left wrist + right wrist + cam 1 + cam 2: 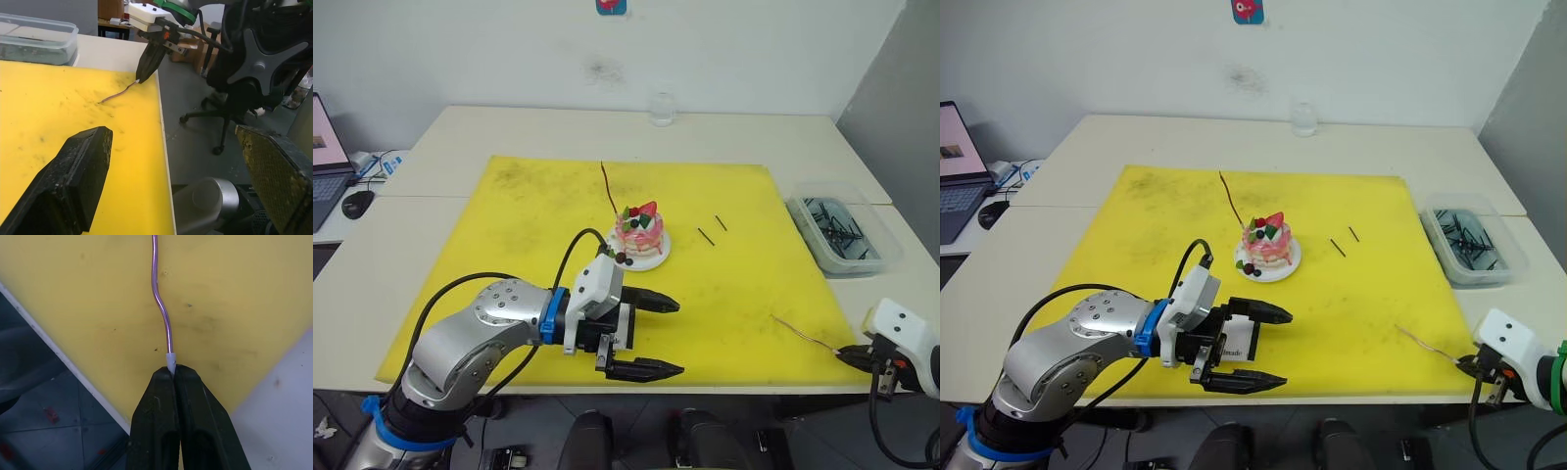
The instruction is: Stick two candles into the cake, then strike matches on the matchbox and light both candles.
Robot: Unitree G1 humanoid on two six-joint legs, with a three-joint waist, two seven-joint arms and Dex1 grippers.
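a: any writing to read?

b: hardly. the matchbox [1240,340] sits on the mat below the left gripper [644,335], and a few black letters show on its white face, too partial to read. a small red and blue sticker [1248,10] hangs on the far wall, nothing legible on it.

a: how are the grippers?

b: the left gripper has its two black fingers spread wide apart near the front edge of the yellow mat [509,245], with nothing in the gap; the matchbox is on the mat below. the right gripper [174,370] has its fingers pressed together on the pale end of one candle [161,303], at the mat's front right corner, right by the table edge; the rest of that candle lies across the mat.

a: and further back?

b: the cake [640,232] on its white plate [656,258] stands mid-mat, with the other candle [609,188] rising tilted from behind its left side. two matches [713,229] lie just right of it, apart from each other. open yellow mat lies all around them.

a: beyond the mat?

b: a clear plastic box [842,233] with dark sticks on the right, a glass [662,108] at the far edge, a laptop [327,157] and mouse [357,203] far left.
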